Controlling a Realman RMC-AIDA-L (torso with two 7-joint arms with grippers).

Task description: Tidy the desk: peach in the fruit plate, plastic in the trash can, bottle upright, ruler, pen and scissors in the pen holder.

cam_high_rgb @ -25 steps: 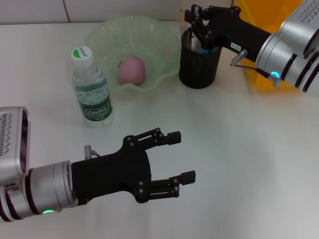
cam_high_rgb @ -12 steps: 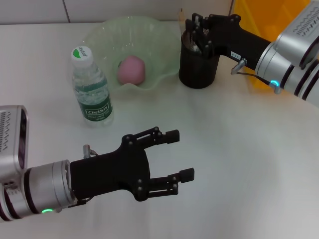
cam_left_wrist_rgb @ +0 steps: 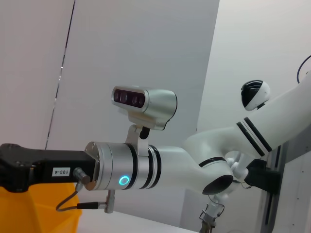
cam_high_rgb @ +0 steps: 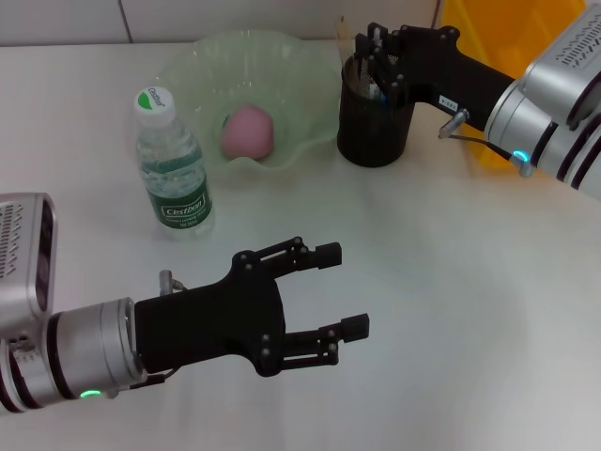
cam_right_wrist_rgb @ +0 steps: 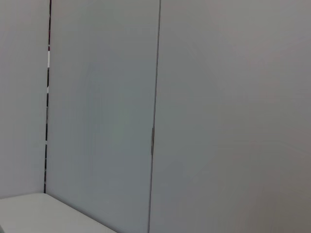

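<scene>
A pink peach lies in the pale green fruit plate. Left of the plate a clear bottle with a white cap stands upright. The black pen holder stands right of the plate, with some items showing at its mouth that I cannot tell apart. My right gripper hangs at the holder's rim. Well above the bare table in front, my left gripper is open and holds nothing. The orange trash can is at the far right. No plastic, ruler or scissors shows in the open.
The white table stretches out in front and to the right. In the left wrist view I see my right arm and a corner of the orange bin. The right wrist view shows only walls and a corner of the table.
My right gripper has shifted slightly to the right at the pen holder's mouth. The left gripper has barely moved.
</scene>
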